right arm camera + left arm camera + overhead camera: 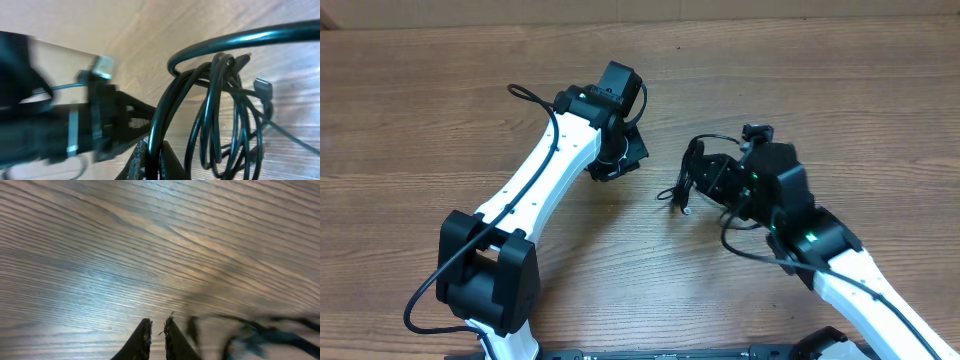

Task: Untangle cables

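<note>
1. Grip: right gripper clamps one strand of the cables, coiled just ahead.
2. Left gripper, nearly closed and empty, hovers near the coil.
3. Risk: pulling one strand may cinch the loops tighter.

Bare counter lies open along the far edge and the left side. Between the left claw and the right claw only a narrow lane is free. The bunched cables block its right side.
</note>
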Available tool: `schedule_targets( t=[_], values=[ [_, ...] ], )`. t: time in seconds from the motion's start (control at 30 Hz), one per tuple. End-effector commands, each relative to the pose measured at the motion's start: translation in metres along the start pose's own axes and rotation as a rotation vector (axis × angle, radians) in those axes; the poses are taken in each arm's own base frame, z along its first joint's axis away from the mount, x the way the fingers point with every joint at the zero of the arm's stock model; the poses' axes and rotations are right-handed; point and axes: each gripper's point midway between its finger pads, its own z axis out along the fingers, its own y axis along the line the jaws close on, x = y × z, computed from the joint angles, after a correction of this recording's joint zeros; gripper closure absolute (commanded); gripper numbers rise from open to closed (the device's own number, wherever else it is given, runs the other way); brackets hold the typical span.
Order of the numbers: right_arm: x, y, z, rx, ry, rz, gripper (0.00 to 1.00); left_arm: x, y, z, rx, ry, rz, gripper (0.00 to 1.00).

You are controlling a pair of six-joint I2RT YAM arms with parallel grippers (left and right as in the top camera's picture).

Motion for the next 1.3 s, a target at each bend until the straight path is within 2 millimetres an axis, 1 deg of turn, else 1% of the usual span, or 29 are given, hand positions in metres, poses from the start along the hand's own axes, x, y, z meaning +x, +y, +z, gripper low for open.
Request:
schedule_targets(
  t=[0.0, 0.1, 0.17, 0.27, 0.3, 0.33, 0.37, 0.4, 0.43, 0.47, 0.57, 0.63, 0.67, 0.7, 0.73, 0.77, 0.8, 0.9, 0.97, 1.0, 1.1, 1.17, 1.2, 1.27],
  values=[
    [-0.013, 0.03, -0.026, -0.08, -0.066, -0.099, 0.96, -0.01, 0.015, 0.002, -0.065, -0.061, 0.013, 0.87],
    [-0.015, 0.039, -0.04, -0.109, -0.092, -0.186, 0.96, -0.014, 0.019, 0.003, -0.087, -0.088, 0.009, 0.87],
    [-0.014, 0.04, -0.042, -0.11, -0.095, -0.214, 0.96, -0.019, 0.023, 0.002, -0.112, -0.114, 0.009, 0.87],
    [-0.013, 0.037, -0.042, -0.101, -0.088, -0.216, 0.96, -0.028, 0.033, 0.0, -0.168, -0.171, 0.009, 0.82],
    [-0.013, 0.036, -0.042, -0.096, -0.085, -0.215, 0.96, -0.032, 0.038, -0.001, -0.197, -0.197, 0.01, 0.76],
    [-0.012, 0.036, -0.041, -0.096, -0.085, -0.215, 0.96, -0.034, 0.04, -0.002, -0.207, -0.206, 0.01, 0.7],
    [-0.012, 0.036, -0.041, -0.096, -0.085, -0.216, 0.96, -0.035, 0.044, -0.001, -0.227, -0.216, 0.01, 0.39],
    [-0.013, 0.036, -0.042, -0.096, -0.086, -0.218, 0.96, -0.035, 0.046, -0.001, -0.234, -0.218, 0.011, 0.18],
    [-0.013, 0.036, -0.042, -0.095, -0.087, -0.221, 0.96, -0.034, 0.048, 0.001, -0.243, -0.215, 0.011, 0.06],
    [-0.013, 0.036, -0.041, -0.094, -0.088, -0.249, 0.96, -0.032, 0.05, 0.003, -0.248, -0.21, 0.012, 0.0],
    [-0.011, 0.033, -0.041, -0.081, -0.083, -0.334, 0.96, -0.033, 0.05, 0.004, -0.248, -0.209, 0.031, 0.0],
    [-0.01, 0.031, -0.04, -0.07, -0.078, -0.383, 0.96, -0.035, 0.046, 0.004, -0.24, -0.211, 0.103, 0.0],
    [-0.009, 0.03, -0.04, -0.065, -0.076, -0.416, 0.96, -0.037, 0.041, 0.005, -0.22, -0.206, 0.172, 0.01],
    [-0.008, 0.026, -0.037, -0.052, -0.066, -0.465, 0.96, -0.034, 0.027, 0.008, -0.157, -0.175, 0.285, 0.0],
    [-0.007, 0.025, -0.036, -0.049, -0.063, -0.472, 0.96, -0.029, 0.015, 0.01, -0.094, -0.145, 0.359, 0.0],
    [-0.006, 0.022, -0.033, -0.04, -0.054, -0.492, 0.96, -0.02, -0.003, 0.012, 0.006, -0.1, 0.466, 0.0],
    [-0.006, 0.021, -0.031, -0.036, -0.05, -0.498, 0.96, -0.016, -0.009, 0.012, 0.046, -0.085, 0.504, 0.0],
    [-0.002, 0.013, -0.021, -0.014, -0.017, -0.561, 0.96, 0.01, -0.046, 0.005, 0.29, -0.007, 0.729, 0.0],
    [0.001, 0.006, -0.012, -0.001, 0.012, -0.568, 0.96, 0.024, -0.06, -0.001, 0.406, 0.024, 0.835, 0.0],
    [0.003, 0.006, -0.009, -0.012, 0.025, -0.56, 0.96, 0.028, -0.063, -0.003, 0.439, 0.031, 0.87, 0.0],
    [0.013, 0.016, -0.003, -0.085, 0.081, -0.499, 0.96, 0.034, -0.067, -0.007, 0.486, 0.035, 0.938, 0.05],
    [0.012, 0.023, -0.004, -0.122, 0.08, -0.446, 0.96, 0.034, -0.067, -0.006, 0.485, 0.032, 0.945, 0.08],
    [0.011, 0.032, -0.006, -0.164, 0.082, -0.403, 0.96, 0.034, -0.067, -0.006, 0.483, 0.032, 0.945, 0.1],
    [0.012, 0.048, -0.011, -0.247, 0.1, -0.37, 0.96, 0.033, -0.067, -0.006, 0.478, 0.029, 0.944, 0.19]
  ],
)
